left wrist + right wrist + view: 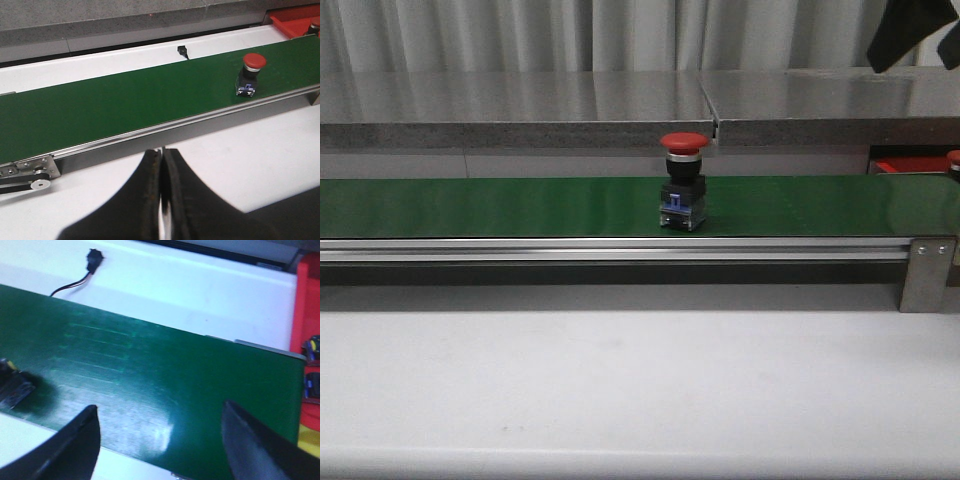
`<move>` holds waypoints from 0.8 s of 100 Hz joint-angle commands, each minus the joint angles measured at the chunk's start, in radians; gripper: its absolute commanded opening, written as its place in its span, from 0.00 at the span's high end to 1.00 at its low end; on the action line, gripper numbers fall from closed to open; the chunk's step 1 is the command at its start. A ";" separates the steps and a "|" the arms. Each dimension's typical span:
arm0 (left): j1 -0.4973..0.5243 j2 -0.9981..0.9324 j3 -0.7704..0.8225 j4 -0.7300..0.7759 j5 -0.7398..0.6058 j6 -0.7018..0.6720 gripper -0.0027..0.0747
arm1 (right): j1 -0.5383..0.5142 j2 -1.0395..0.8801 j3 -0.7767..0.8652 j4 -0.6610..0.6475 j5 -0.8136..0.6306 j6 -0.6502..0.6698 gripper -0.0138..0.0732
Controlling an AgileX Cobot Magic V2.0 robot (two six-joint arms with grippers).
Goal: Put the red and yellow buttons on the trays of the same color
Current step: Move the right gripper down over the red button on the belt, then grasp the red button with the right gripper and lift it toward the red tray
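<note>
Front view: red button (683,182) upright on green belt (500,206), near mid-length, standing toward the belt's near edge; red mushroom cap on top, black body, blue base. Belt spanning the bench from left edge to right, carried on a silver rail (610,248). Sliver of red tray (905,166) past the belt's right end, at the bench's far right corner. Bare white bench (620,390) along the near edge. Only the right gripper's fingertips seen here, at the top right corner.

Left wrist view: left gripper (161,200) closed, fingers pressed together, nothing between them, hanging over the white bench just inside its near edge. Same button (249,73) on the belt (125,105), well apart from the fingers, toward the bench's right end. Corner of the tray (290,22) at the far right corner. Small black connector (183,50) on the white strip behind the belt.

Right wrist view: right gripper (160,437) wide apart, empty, over the belt (150,385) close to its right end. Button's black body (12,385) blurred, partly cut off at the picture edge. Tray (306,315) just beyond the belt's end, with dark parts inside, too blurred to identify. Connector with cable (92,262) on the white strip
</note>
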 commanded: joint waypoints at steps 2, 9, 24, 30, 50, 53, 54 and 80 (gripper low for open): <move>-0.008 0.003 -0.024 -0.021 -0.064 -0.002 0.99 | 0.031 -0.016 -0.099 -0.019 0.042 -0.015 0.25; -0.008 0.003 -0.024 -0.021 -0.064 -0.002 0.99 | 0.046 0.013 -0.165 -0.025 0.131 -0.035 0.25; -0.008 0.003 -0.024 -0.021 -0.064 -0.002 0.99 | 0.071 0.090 -0.290 -0.024 0.293 -0.091 0.25; -0.008 0.003 -0.024 -0.021 -0.064 -0.002 0.99 | 0.080 0.118 -0.325 -0.024 0.338 -0.112 0.25; -0.008 0.003 -0.024 -0.021 -0.064 -0.002 0.99 | 0.123 0.199 -0.350 -0.024 0.388 -0.220 0.25; -0.008 0.003 -0.024 -0.021 -0.064 -0.002 0.99 | 0.130 0.214 -0.350 -0.023 0.388 -0.233 0.25; -0.008 0.003 -0.024 -0.021 -0.064 -0.002 0.99 | 0.132 0.217 -0.350 -0.022 0.388 -0.234 0.25; -0.008 0.003 -0.024 -0.021 -0.064 -0.002 0.99 | 0.183 0.304 -0.350 -0.017 0.373 -0.264 0.25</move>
